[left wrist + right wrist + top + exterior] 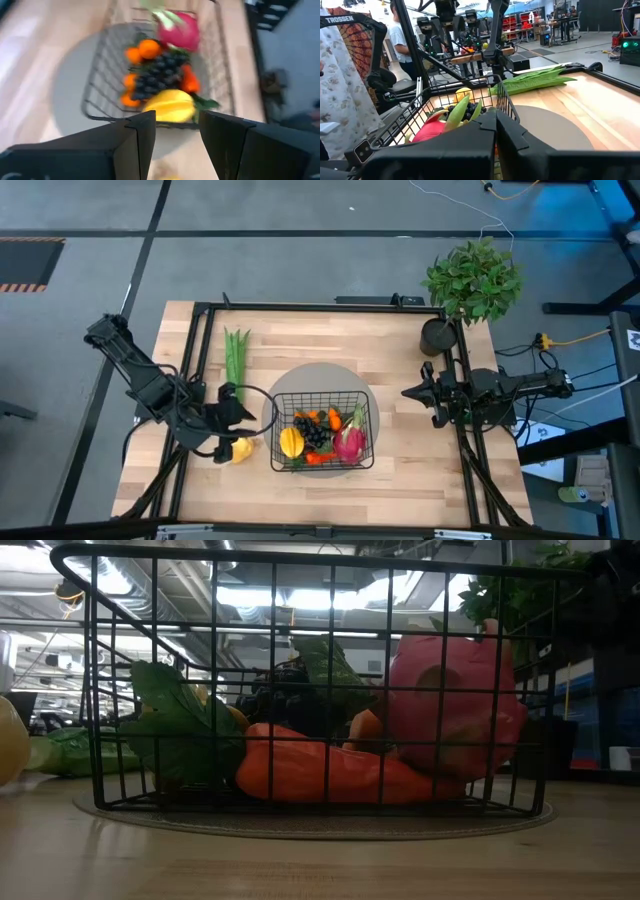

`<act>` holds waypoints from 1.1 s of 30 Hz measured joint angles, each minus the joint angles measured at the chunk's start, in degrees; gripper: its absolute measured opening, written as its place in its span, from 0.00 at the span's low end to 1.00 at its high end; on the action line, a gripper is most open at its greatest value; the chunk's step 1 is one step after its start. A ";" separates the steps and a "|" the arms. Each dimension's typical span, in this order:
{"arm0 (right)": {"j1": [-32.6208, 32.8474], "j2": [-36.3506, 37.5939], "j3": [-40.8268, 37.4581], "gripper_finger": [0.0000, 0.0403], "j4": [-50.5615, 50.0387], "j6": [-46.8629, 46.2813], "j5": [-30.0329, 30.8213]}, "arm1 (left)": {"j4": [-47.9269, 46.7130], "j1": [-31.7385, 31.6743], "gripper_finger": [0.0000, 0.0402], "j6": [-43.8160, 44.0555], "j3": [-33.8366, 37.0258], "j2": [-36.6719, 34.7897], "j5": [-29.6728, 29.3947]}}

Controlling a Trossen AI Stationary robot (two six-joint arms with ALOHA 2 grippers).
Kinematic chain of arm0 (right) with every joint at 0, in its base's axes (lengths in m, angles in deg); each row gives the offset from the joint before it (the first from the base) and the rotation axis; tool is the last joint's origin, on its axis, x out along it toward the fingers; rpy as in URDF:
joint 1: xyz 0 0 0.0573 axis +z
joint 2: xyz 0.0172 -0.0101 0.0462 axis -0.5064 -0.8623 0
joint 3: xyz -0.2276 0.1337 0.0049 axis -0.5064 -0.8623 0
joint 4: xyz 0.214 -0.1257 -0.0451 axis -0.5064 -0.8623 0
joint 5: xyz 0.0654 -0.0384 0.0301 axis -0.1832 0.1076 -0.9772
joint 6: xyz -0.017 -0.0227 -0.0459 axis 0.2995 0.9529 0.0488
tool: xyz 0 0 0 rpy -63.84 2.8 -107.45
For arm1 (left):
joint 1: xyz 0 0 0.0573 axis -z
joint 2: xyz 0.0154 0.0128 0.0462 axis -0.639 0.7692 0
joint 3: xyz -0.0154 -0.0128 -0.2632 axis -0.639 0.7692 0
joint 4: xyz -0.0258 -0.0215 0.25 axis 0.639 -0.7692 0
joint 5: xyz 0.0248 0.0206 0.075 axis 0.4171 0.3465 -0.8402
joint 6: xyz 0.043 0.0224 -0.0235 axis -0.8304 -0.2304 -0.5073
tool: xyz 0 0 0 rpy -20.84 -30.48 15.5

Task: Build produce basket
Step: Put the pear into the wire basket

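Wire basket (pixel 322 430) of toy produce (pixel 322 436) sits at centre frame on the counter (pixel 400 480).
Left hand (pixel 236 409) hovers released beside its left edge; right hand (pixel 413 392) waits clenched at right.

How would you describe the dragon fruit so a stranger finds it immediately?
Find the black wire basket on the round grey mat at the table's centre. Look in its corner nearest the right arm. The dragon fruit is the only pink item, larger than the neighbouring grapes.

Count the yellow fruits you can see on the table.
2: one yellow fruit inside the basket, another on the table beside the left gripper. More may be hidden.
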 joint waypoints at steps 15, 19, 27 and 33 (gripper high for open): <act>0.00 -0.02 0.00 0.01 0.02 0.02 0.04 | -24.60 -4.06 0.34 25.08 1.76 2.36 13.66; 0.00 -0.01 0.00 0.01 0.02 0.02 0.04 | -15.85 -1.32 0.34 27.25 5.90 4.94 19.03; 0.00 -0.01 0.00 0.01 0.02 -0.01 0.04 | -11.27 3.44 0.34 37.17 8.68 12.86 30.60; 0.00 -0.02 0.00 0.01 0.02 -0.01 0.04 | -6.75 9.77 0.34 38.34 8.68 18.58 31.67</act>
